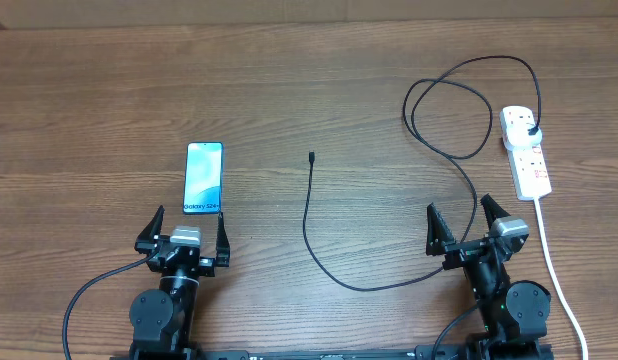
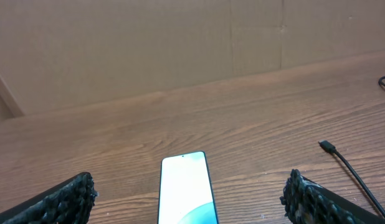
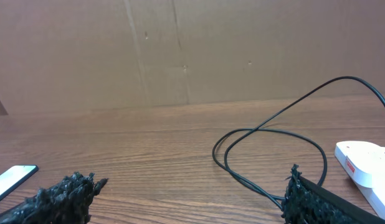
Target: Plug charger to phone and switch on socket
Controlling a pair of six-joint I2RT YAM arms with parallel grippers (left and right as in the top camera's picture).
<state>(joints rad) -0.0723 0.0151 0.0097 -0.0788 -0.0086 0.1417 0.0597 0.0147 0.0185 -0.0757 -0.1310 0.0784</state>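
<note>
**Overhead view of the wooden table (image 1: 89, 90).** The phone (image 1: 203, 177) lies screen-up left of centre, closer to the near edge than the far one. It is directly ahead of the left gripper (image 1: 187, 218), whose fingers stand wide apart and empty. The right gripper (image 1: 459, 207), toward the right end of the near edge, is likewise spread and holds nothing.

The charger (image 1: 307, 225) runs from its black plug (image 1: 530, 130), seated in the socket (image 1: 529, 165) by the right edge. It loops toward the far right corner and ends in a connector tip (image 1: 312, 157) near the table's middle (well apart from the phone).

The charger is judged light and limp, so it is best pinched at the stiff connector tip, not along its length. The phone, slim and smooth, probably slides on the wood and wants bracing along its long edges.
</note>
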